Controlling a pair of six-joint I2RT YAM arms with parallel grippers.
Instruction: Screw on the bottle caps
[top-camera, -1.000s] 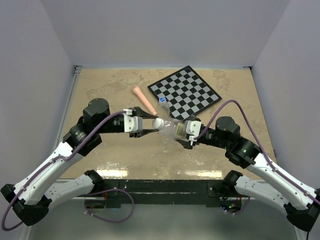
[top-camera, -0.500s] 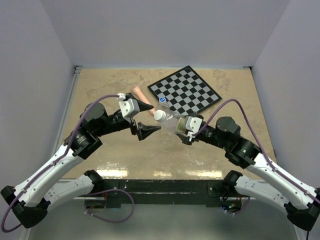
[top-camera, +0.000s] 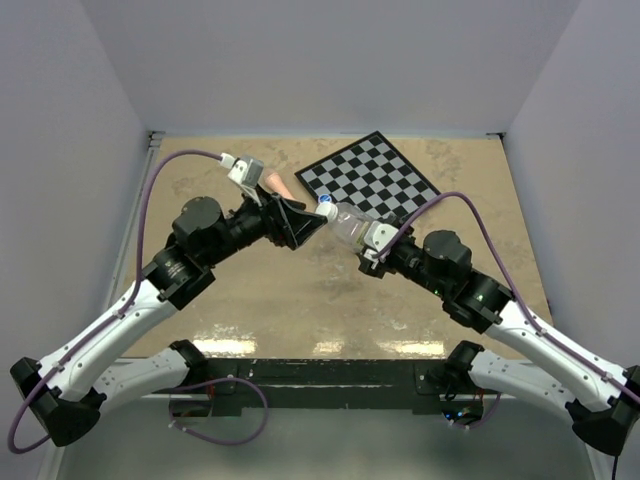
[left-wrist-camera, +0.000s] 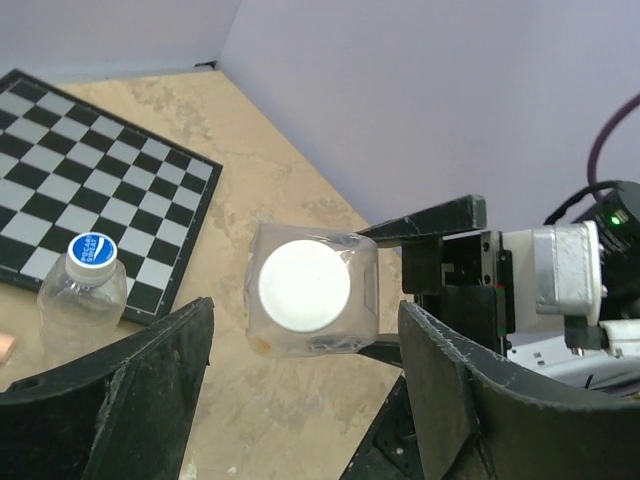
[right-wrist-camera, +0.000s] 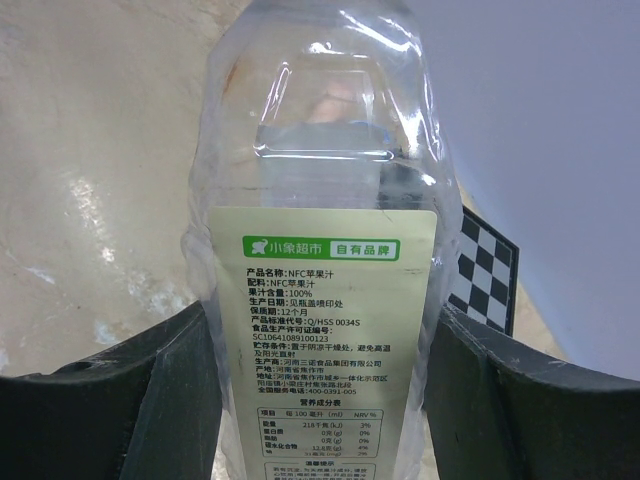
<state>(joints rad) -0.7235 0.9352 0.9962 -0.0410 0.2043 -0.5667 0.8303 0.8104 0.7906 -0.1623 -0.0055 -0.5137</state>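
Observation:
My right gripper (top-camera: 365, 243) is shut on the larger clear bottle (top-camera: 347, 224), its fingers pressed on both sides of the yellowish label (right-wrist-camera: 322, 340). The bottle is held off the table, tilted, its neck toward the left arm. The white cap (left-wrist-camera: 304, 285) sits on its mouth, seen end-on in the left wrist view. My left gripper (top-camera: 303, 226) stands open just short of that cap, with nothing between its fingers (left-wrist-camera: 470, 390). The tiny bottle (left-wrist-camera: 80, 300) stands upright at the chessboard's edge with the blue cap (left-wrist-camera: 91, 250) on top.
A black-and-white chessboard (top-camera: 372, 181) lies at the back right of the tan table. A pink tapered stick (top-camera: 275, 184) lies behind the left gripper. Grey walls close in the left, right and far sides.
The left gripper let go of the white cap, opened, then drew up and back. The right arm moved the bottle farther toward the chessboard.

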